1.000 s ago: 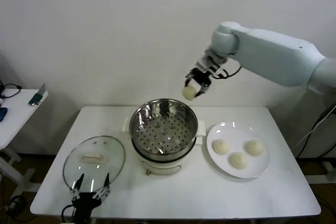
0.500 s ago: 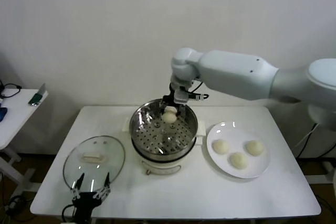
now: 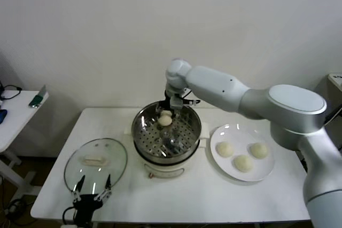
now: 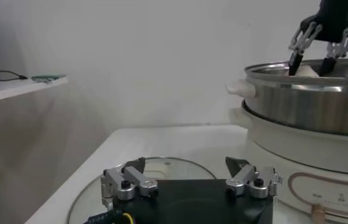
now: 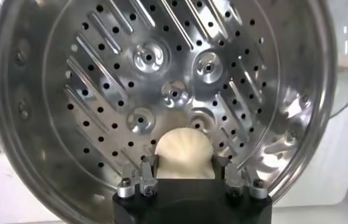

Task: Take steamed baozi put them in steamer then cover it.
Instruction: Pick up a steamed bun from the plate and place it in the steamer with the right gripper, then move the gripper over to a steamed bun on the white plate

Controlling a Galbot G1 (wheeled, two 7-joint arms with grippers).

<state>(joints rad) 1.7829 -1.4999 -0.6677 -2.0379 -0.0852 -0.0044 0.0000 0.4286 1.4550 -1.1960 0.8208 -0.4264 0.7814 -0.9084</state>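
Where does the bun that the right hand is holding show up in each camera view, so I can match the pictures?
Head view: the held bun sits in the right hand, over the far side of the steamer.
Left wrist view: only a pale sliver shows above the steamer's rim, between the right hand's fingers.
Right wrist view: the bun is at the lower centre, over the perforated bottom.
Shared landmark: the steamer.

One pale baozi (image 5: 184,153) sits pinched in my right jaws inside the shiny perforated steamer (image 3: 188,140), toward its far side. The glass cover (image 3: 96,162) lies flat left of it.
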